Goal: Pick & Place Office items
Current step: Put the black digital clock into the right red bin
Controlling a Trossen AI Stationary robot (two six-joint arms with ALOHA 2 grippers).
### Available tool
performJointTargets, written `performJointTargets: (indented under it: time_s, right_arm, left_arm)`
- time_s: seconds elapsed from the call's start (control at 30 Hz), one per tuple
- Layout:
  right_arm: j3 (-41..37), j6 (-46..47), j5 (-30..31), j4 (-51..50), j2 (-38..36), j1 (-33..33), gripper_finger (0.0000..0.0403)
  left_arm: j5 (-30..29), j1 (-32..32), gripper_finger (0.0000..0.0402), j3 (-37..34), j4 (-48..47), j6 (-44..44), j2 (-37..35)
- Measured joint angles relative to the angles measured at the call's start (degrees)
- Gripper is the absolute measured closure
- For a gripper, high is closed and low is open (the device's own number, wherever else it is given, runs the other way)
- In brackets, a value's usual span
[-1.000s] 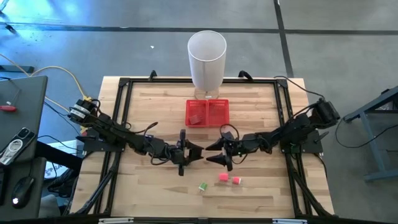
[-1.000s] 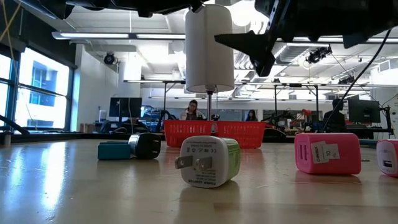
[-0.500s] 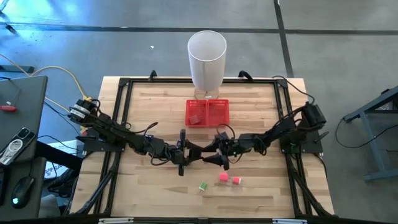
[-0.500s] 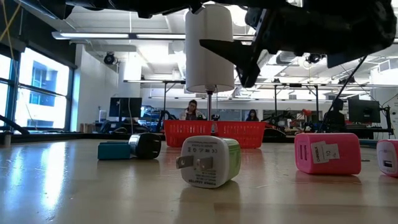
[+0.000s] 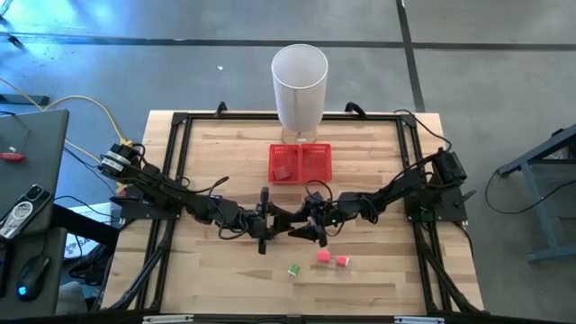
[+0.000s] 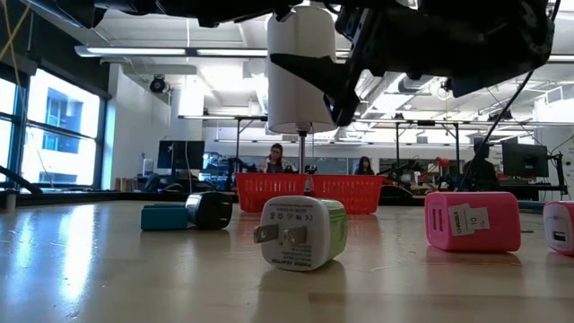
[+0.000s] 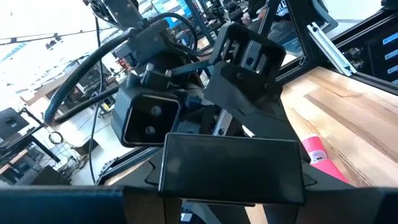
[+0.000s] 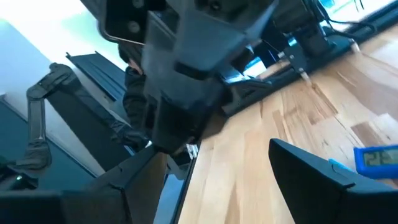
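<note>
Both grippers meet nose to nose above the middle of the worktop, apparently for a hand-over between the arms.

The left gripper (image 5: 274, 219) is closed on a flat dark block (image 7: 231, 170), which looks like one of the office items, and the right gripper (image 5: 301, 227) stands just before it with its fingers (image 8: 323, 171) spread wide and empty. My judgement is that the next move asks the right gripper to close on the free end of the block before the left one lets go. The other items lie apart from both grippers: the green-white charger (image 5: 293, 269) and two pink pieces (image 5: 323, 256) nearer the front edge, a blue piece (image 6: 162, 216) and a dark one (image 6: 211, 209) beside each other. The red tray (image 5: 301, 162) waits behind, before the white lamp (image 5: 300, 85).
</note>
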Motion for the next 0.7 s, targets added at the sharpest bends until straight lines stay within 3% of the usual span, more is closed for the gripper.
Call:
performJointTargets:
  time_s: [0.7]
  right_arm:
    - [0.0, -3.0, -1.8, 6.9, 0.0, -0.1, 0.0133]
  left_arm:
    - [0.0, -0.8, 0.0253, 0.0, -1.2, -0.1, 0.0]
